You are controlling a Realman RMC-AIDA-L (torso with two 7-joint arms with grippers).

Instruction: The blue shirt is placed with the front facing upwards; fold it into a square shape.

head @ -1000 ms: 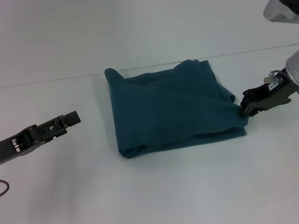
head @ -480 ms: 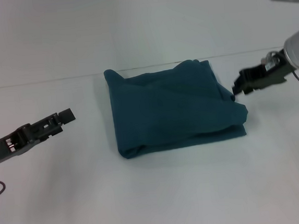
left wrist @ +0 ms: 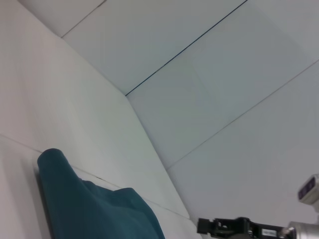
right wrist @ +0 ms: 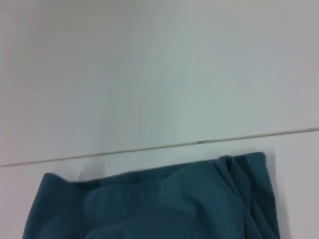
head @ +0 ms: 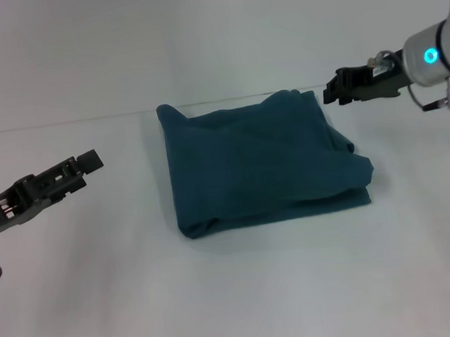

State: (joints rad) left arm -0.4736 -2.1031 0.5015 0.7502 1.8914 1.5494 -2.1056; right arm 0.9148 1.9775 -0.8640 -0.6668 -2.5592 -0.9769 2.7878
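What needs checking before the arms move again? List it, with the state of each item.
1. Blue shirt folded into a compact, roughly square bundle: ok.
2. Right claw clear of the cloth, raised beside the far right corner: ok.
3. Left claw apart from the shirt, off to its left: ok.
4. Nothing held in either claw: ok.
5. Edges tidy: not ok, the right side bulges in loose layers.
6. Shirt fully on the table: ok.

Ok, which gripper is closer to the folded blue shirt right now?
Right. The right gripper hovers just off the blue shirt at its far right corner, clear of the cloth. The left gripper sits well off the shirt's left edge, across bare table.
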